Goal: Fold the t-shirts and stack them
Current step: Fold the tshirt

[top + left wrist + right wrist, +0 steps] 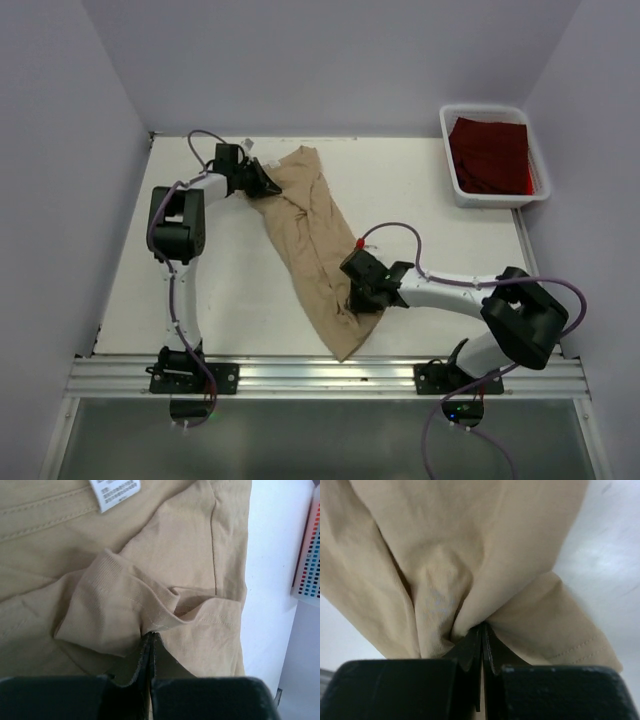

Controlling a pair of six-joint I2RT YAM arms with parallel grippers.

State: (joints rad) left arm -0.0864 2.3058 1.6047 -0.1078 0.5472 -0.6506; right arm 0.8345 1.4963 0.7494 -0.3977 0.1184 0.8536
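— Across the table point(220, 300), from its far left corner toward the middle of the near edge, lies the tan t-shirt point(310, 240), drawn into a long rumpled band. How will it handle?

— Light and limp, I'd judge. It's a thin knit with no stiffness, and it creases wherever it's pinched. It isn't slippery or fragile, but it will sag and bunch between two holds.

— And the claws?

— Both are clenched on it. The left gripper point(268, 185) pinches a fold at the collar end, near the neck label point(116, 492). The right gripper point(358, 298) grips a gather of cloth at the end toward the near edge.

— Better holds?

— Probably the stitched edges, at the shoulders or hem corners. The seam gives the fingers something firm there, and the cloth can spread flat.

— The other shirt?

— The dark red t-shirt point(490, 155) sits crumpled in the white bin point(487, 201) at the far right corner, well apart from both arms.
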